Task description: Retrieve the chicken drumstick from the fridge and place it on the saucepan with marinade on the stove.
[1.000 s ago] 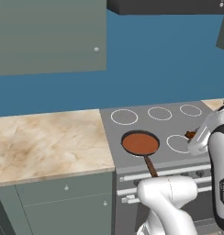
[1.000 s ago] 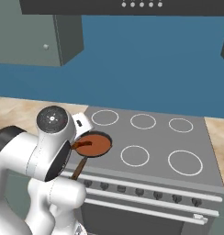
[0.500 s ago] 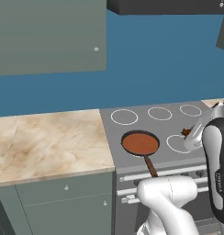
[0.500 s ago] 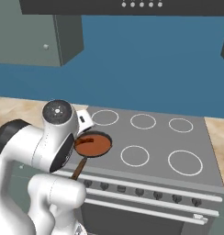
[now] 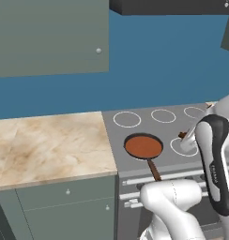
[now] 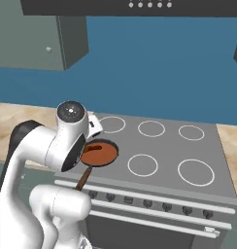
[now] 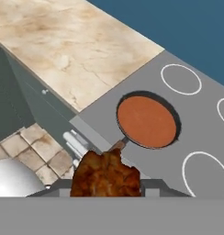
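Reddish-brown marinade (image 7: 147,121) filling the saucepan (image 5: 143,146) to its dark rim, lying flat and smooth, nothing else sitting in it. Sitting on the front-left burner of the grey stove (image 6: 208,151), at centre of the left base view and left of centre in the right base view, brown handle (image 5: 154,169) pointing toward the stove's front edge and reaching past it. Lying in the upper right half of the hand view, with white burner rings above and below right of the pan.

Poking up at the bottom centre of the hand view: the chicken drumstick (image 7: 105,176), browned and lumpy, pinched in the gripper (image 7: 106,187), dark fingers closing on it from both sides. Covering the saucepan's handle end in that view, apart from the pan, over the stove's front edge. Showing as a small brown bit at the right of the left base view, over the front-middle burner ring.

Rising from the lower right of the left base view, the white arm (image 5: 215,154) bending over the stove's right half with a white elbow joint uppermost. Standing at the left of the right base view, round joint cap up, forearm partly covering the pan's near side. Marbled beige counter (image 5: 46,145) lying left of the stove, above pale green cabinets (image 5: 64,211).
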{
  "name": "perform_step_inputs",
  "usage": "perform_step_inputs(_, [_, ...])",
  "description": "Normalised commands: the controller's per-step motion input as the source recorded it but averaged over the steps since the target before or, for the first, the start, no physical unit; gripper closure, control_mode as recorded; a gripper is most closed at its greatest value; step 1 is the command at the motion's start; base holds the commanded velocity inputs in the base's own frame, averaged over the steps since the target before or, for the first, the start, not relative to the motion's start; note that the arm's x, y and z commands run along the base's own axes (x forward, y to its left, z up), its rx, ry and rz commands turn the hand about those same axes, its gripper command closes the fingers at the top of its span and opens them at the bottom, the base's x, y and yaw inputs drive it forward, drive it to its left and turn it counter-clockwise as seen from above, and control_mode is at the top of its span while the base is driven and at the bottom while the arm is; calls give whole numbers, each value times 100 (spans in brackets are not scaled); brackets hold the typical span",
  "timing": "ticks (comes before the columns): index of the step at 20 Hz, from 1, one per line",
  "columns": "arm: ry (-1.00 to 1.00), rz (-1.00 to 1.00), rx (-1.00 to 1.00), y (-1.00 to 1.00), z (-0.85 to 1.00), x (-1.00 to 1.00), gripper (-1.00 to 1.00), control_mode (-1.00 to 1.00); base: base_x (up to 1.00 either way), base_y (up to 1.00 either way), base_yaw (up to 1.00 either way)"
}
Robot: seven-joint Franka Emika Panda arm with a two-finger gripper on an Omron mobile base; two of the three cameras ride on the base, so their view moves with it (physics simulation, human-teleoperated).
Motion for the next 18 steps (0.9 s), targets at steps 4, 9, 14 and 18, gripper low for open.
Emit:
perform_step_inputs(4, [2, -5, -1, 32, -34, 19, 100, -100, 0, 0, 0])
perform_step_inputs(9, [10, -11, 0, 29, -4, 22, 100, -100, 0, 0, 0])
perform_step_inputs(14, [3, -10, 0, 9, -13, 35, 100, -100, 0, 0, 0])
perform_step_inputs(18, [0, -2, 0, 0, -22, 40, 100, -100, 0, 0, 0])
